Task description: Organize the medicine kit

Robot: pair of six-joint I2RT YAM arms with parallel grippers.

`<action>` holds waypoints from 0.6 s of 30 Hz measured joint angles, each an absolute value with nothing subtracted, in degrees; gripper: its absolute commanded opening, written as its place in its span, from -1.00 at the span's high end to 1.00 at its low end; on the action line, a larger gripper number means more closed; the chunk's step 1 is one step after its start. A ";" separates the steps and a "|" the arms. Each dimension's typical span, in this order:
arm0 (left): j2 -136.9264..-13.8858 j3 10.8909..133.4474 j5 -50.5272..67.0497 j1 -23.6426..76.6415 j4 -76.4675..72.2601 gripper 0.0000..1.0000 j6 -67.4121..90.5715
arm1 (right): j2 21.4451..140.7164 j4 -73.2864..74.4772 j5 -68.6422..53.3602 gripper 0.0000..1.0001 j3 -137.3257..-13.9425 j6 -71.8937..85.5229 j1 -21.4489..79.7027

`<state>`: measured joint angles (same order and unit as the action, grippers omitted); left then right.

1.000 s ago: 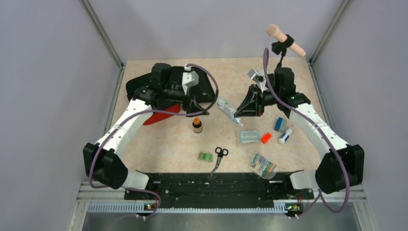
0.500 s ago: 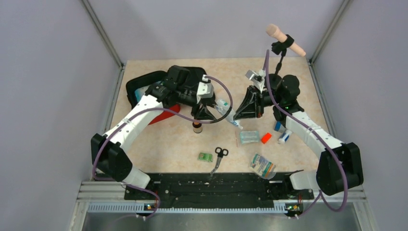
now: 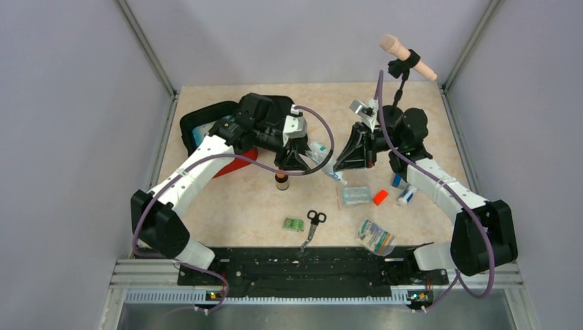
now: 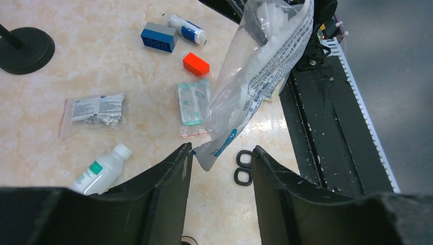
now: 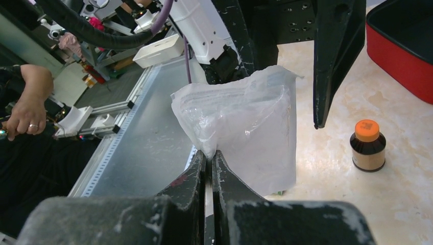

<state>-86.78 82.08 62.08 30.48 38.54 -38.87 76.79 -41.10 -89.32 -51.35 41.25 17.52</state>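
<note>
Top external view: at table centre we see the right gripper [image 5: 209,153] pinched tight on a clear plastic packet [image 5: 250,117], holding it aloft so the left gripper [image 4: 220,151] can take it. We judge this to be a handover. From the left wrist, the jaws stand partly apart, straddling the packet's lower corner without gripping it. The medicine kit [image 3: 230,167] lies open at upper left, ready to receive supplies, yet the left arm covers most of it and only a red edge, some black lining and a light-blue item inside show. We cannot read the packet's print, nor tell what its white contents are.
</note>
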 measured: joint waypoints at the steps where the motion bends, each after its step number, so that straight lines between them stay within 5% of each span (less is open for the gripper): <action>1: -86.78 82.08 61.89 30.48 38.24 -0.08 -38.22 | 76.90 -41.15 -89.41 1.00 -51.29 41.39 17.52; 5: -86.78 82.06 61.60 30.48 36.53 -0.02 -36.07 | 77.41 -41.15 -89.45 1.00 -51.29 41.74 17.52; 9: -86.78 82.08 62.22 30.48 34.68 0.44 -33.39 | 77.54 -41.17 -89.54 1.00 -50.98 41.85 17.52; 12: -86.78 82.08 63.22 30.48 33.52 0.97 -31.83 | 77.80 -41.19 -89.54 1.00 -50.96 41.85 17.52; 15: -86.78 82.08 63.64 30.48 33.15 1.00 -31.24 | 78.24 -41.19 -89.54 0.97 -50.96 41.89 17.52; 16: -86.78 82.08 63.64 30.48 33.17 1.00 -31.35 | 78.43 -41.23 -89.56 0.63 -50.96 42.00 17.52; 17: -86.78 82.08 63.61 30.48 33.19 1.00 -31.38 | 78.59 -41.23 -89.54 0.07 -50.96 42.11 17.52; 18: -86.78 82.08 63.61 30.46 33.23 1.00 -31.40 | 78.81 -41.32 -89.56 -0.14 -50.96 42.44 17.52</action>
<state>-86.78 82.08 63.61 30.46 33.23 -31.40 78.81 -41.32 -89.56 -50.96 42.44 17.52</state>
